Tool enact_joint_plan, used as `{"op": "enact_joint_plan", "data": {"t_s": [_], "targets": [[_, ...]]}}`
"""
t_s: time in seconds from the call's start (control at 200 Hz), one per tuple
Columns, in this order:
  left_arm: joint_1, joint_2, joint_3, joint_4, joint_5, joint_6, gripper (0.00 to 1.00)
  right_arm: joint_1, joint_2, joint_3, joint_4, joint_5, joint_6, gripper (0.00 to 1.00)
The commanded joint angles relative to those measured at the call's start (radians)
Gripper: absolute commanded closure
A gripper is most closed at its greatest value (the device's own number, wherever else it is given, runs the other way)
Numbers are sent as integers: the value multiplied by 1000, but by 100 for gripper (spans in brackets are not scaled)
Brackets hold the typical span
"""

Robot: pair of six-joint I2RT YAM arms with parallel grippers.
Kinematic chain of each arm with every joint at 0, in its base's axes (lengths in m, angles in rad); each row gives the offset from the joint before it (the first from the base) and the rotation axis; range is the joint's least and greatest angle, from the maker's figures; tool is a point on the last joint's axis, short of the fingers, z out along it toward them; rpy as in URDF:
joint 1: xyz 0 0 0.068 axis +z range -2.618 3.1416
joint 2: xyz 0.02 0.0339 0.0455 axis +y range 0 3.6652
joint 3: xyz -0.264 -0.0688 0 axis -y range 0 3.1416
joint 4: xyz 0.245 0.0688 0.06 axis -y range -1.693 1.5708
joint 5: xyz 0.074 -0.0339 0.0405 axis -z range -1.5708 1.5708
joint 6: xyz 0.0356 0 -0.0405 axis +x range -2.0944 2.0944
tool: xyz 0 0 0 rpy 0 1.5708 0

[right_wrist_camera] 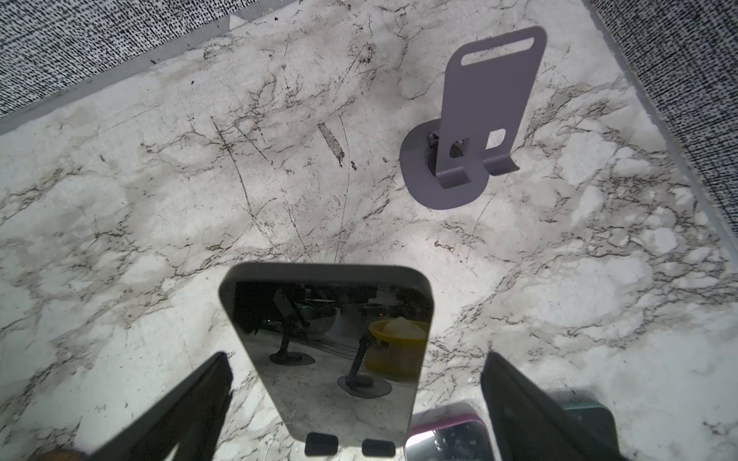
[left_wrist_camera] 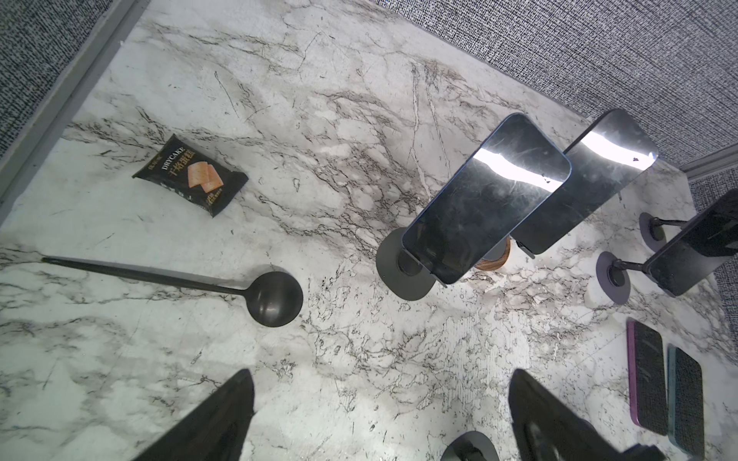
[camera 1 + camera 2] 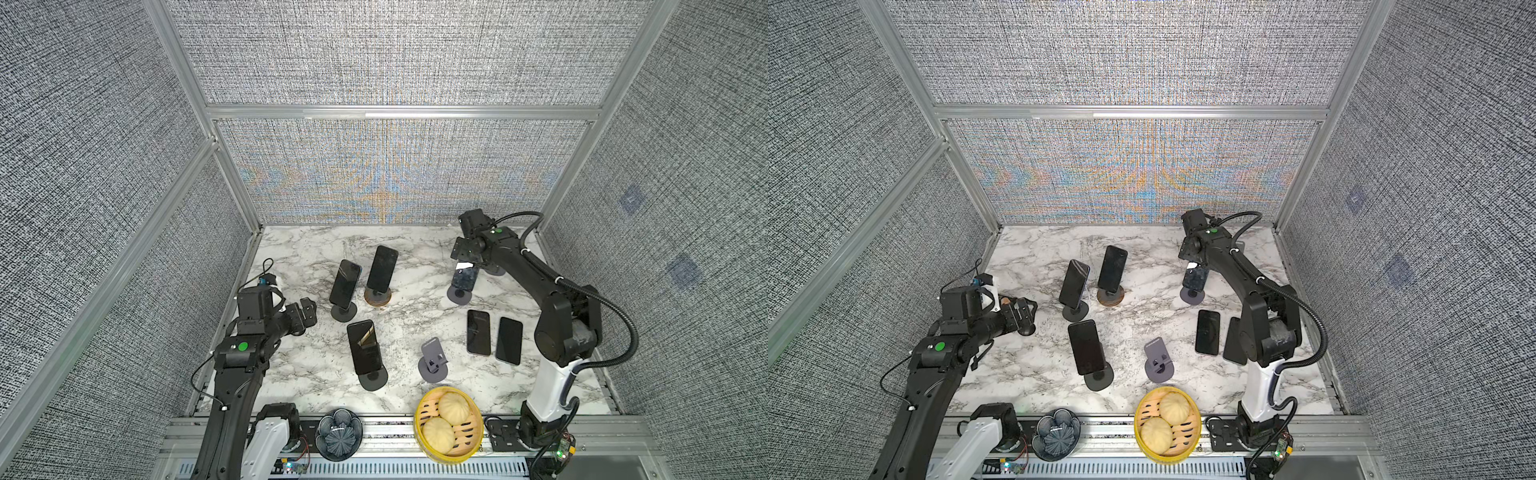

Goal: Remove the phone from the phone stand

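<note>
Right wrist view shows the right gripper (image 1: 357,361) with jaws wide, straddling the phone (image 1: 327,351); neither finger seems to touch it. The phone leans on its round-based stand (image 3: 459,296) at the table's far right. Closing squarely on the phone's long edges, then lifting up along the backrest, should clear the lip tabs (image 1: 321,443). The left gripper (image 3: 305,316), also open, waits well apart.

In a top view the right arm (image 3: 1260,320) covers the right side of a flat phone (image 3: 1234,345), and the right gripper (image 3: 468,266) hides the top of the far right phone (image 3: 464,280). In the left wrist view the fingers (image 2: 215,419) of the left gripper (image 2: 381,383) run off the picture's edge. Small print on the snack packet (image 2: 191,175) is unreadable.
</note>
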Motion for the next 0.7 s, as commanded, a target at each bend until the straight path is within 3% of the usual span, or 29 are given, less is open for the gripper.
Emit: {"op": "enact_joint_plan", "data": {"t_s": [0.0,0.695], "targets": [[0,-6,-3,22,7,5,0,5,16,7,2,-4,16,1],[0,-10,-4,23,5,4,0,13,74,7,30,0,-29,8]]}}
